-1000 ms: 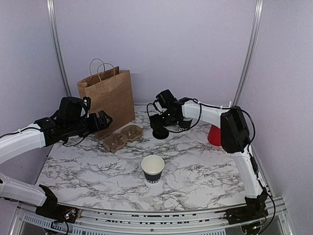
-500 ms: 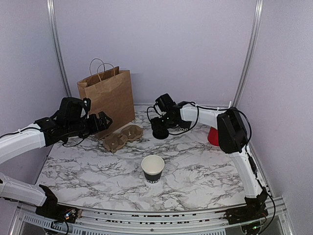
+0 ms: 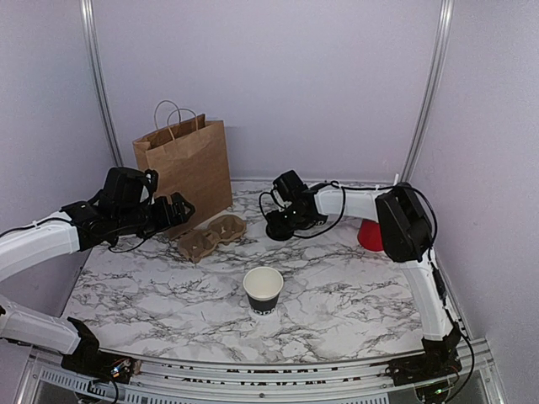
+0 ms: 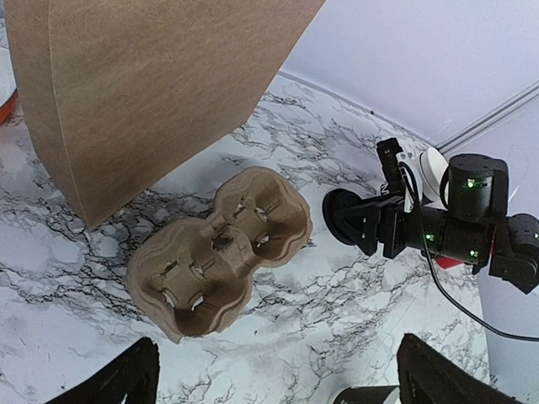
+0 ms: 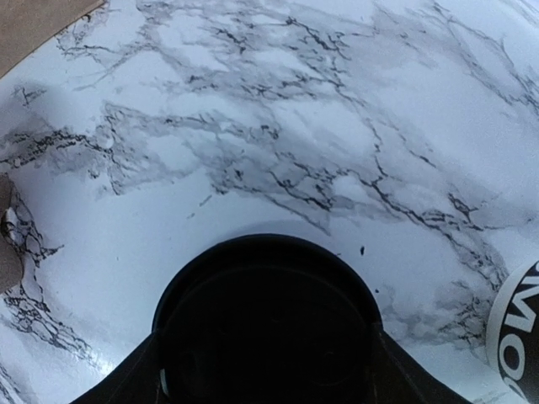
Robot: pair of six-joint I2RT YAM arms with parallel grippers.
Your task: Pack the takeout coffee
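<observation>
Lid pickup in hand. My right pincer (image 3: 277, 226) straddles the lid (image 5: 268, 328) on the desk (image 3: 362, 290); grip unconfirmed. Left pincer (image 3: 179, 207) stands apart. Next: clamp, lift, cap the cup (image 3: 264, 289).

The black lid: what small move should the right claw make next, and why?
Probably close the right claw firmly on the lid. Its fingers flank the lid, which lies flat on the table, but a firm grip is not clear. The cup stands open, without a lid.
</observation>
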